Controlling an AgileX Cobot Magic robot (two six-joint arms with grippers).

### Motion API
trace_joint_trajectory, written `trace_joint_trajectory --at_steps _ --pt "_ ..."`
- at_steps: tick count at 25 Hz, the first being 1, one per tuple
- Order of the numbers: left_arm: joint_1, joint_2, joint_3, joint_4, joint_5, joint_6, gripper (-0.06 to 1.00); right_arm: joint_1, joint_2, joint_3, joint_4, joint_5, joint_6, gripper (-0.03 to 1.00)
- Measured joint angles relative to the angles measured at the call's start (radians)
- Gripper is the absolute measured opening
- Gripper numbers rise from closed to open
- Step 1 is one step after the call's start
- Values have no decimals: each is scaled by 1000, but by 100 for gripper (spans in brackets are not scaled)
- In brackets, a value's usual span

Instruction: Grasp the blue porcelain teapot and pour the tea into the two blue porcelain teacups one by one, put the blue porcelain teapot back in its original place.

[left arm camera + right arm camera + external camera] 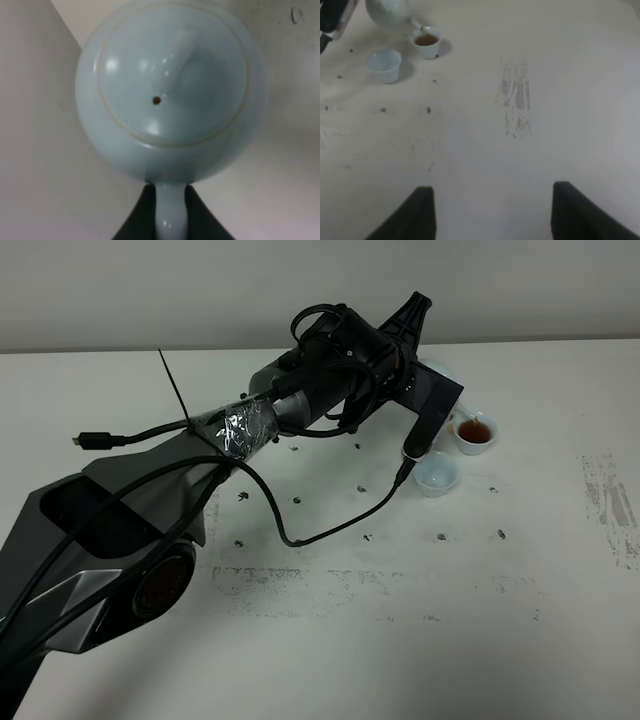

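Observation:
The blue porcelain teapot [170, 90] fills the left wrist view, lid towards the camera. My left gripper [170, 202] is shut on its loop handle. In the exterior high view my left arm [330, 380] reaches right of the middle and hides most of the teapot [438, 368]. The right wrist view shows the teapot [390, 12] tilted, its spout over one teacup [426, 42] that holds brown tea. That teacup [475, 432] stands beside the second teacup [437, 475], which is empty [385, 65]. My right gripper [490, 212] is open and empty, far from the cups.
A black cable [330, 530] from the left arm trails over the white table. Small dark specks dot the table around the cups. A grey scuffed patch [610, 505] lies at the right [516, 100]. A wall runs along the back.

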Motion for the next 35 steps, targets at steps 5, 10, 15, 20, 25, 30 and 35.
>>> trace_joint_trajectory --at_steps 5,10,15,20,25,30,35 --pt "6 0 0 -67 5 -75 0 0 0 0 0 0 0 49" --pt "18 0 0 -173 7 -125 0 0 0 0 0 0 0 49" --pt "39 0 0 -236 56 -213 0 0 0 0 0 0 0 49" --pt "91 -7 0 -295 119 -343 0 0 0 0 0 0 0 49" --pt "167 -34 0 -541 203 -347 0 0 0 0 0 0 0 49" --pt "219 -39 0 -727 319 -320 0 0 0 0 0 0 0 49" --pt "230 -39 0 -760 334 -319 0 0 0 0 0 0 0 49"
